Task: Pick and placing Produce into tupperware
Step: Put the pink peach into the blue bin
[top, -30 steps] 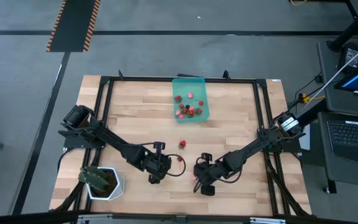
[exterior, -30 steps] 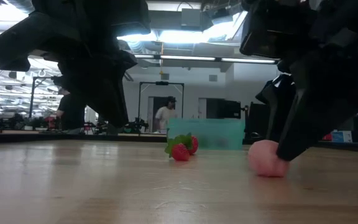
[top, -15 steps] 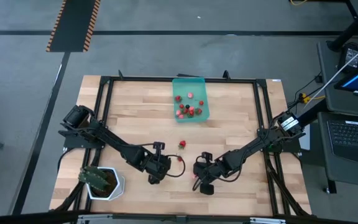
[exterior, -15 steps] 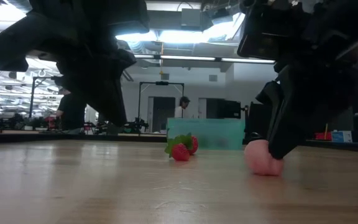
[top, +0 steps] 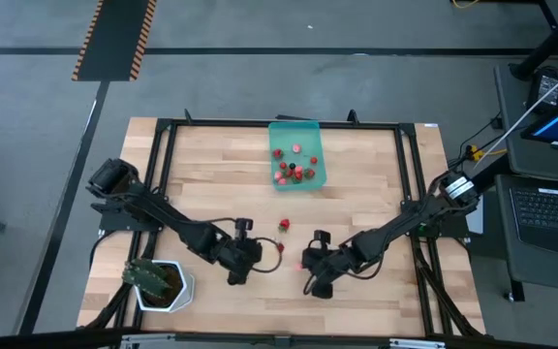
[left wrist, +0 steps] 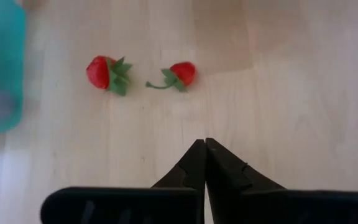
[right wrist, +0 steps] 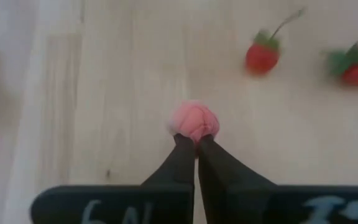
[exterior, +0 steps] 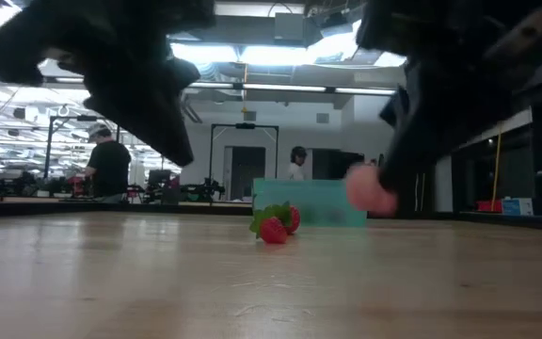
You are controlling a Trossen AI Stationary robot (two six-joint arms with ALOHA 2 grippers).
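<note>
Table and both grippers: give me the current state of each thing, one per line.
Right gripper: jaws shut on pink fruit, lifted off the table.
Left gripper: jaws shut, empty.
Two red strawberries: loose on the table.
Tupperware: lidless, several fruits inside.

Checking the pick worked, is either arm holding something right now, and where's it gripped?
The right gripper pinches a pink fruit by its near edge, lifted off the table. The left gripper is shut, empty.

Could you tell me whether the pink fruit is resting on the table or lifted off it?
Lifted: the right gripper holds the pink fruit above the table.
</note>
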